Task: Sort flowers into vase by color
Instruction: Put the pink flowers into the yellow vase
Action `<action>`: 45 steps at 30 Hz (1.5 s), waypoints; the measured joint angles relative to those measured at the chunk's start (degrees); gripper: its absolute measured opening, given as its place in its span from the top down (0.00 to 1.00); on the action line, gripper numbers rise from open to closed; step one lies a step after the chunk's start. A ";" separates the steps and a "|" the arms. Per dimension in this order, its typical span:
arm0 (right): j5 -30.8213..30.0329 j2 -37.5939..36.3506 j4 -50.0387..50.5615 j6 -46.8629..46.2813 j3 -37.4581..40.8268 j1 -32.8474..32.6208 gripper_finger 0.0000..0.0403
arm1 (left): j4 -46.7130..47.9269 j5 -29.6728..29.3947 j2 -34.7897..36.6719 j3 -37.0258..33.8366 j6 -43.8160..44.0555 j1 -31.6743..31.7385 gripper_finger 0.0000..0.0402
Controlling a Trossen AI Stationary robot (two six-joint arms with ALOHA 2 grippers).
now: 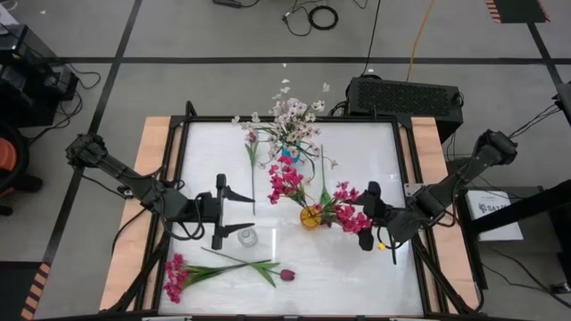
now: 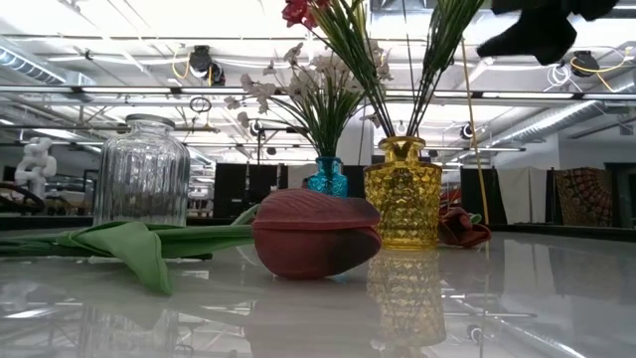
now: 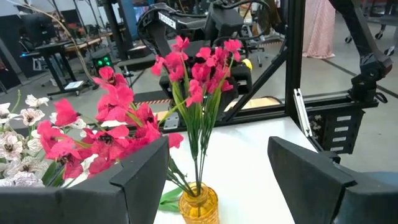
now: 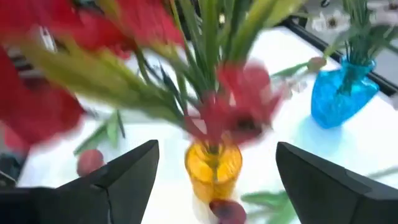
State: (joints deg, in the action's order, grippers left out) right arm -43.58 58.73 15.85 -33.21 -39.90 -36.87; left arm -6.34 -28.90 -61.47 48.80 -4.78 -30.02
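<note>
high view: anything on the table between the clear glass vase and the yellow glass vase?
Nothing: the high view shows only bare white tabletop between the clear ribbed glass vase and the yellow glass vase of magenta flowers.

Low view: magenta blooms (image 2: 298,12) above the yellow vase (image 2: 402,194) cut off by top edge; only stems, leaves and part of one bloom show. A dark gripper part (image 2: 532,30) above the vase is cropped, arm not identifiable. Right wrist view: flowers over the yellow vase smeared by blur, petals indistinct. High view: clear vase (image 1: 247,236) left of the yellow vase too small to read detail.
</note>
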 joint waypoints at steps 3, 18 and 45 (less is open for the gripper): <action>-0.22 -0.10 3.77 -2.61 0.00 0.01 0.22 | 0.44 0.10 0.00 0.00 0.02 0.00 0.30; 0.58 -0.14 22.60 -14.76 0.00 0.05 0.22 | 2.91 0.25 0.00 0.00 3.03 -7.01 0.30; 4.97 -0.12 26.34 -21.86 0.02 0.01 0.22 | 25.35 1.74 -14.32 0.04 46.77 -28.38 0.30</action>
State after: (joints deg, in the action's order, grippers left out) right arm -38.61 58.61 42.19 -55.07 -39.88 -36.86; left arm 19.00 -27.16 -75.79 48.84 41.99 -58.40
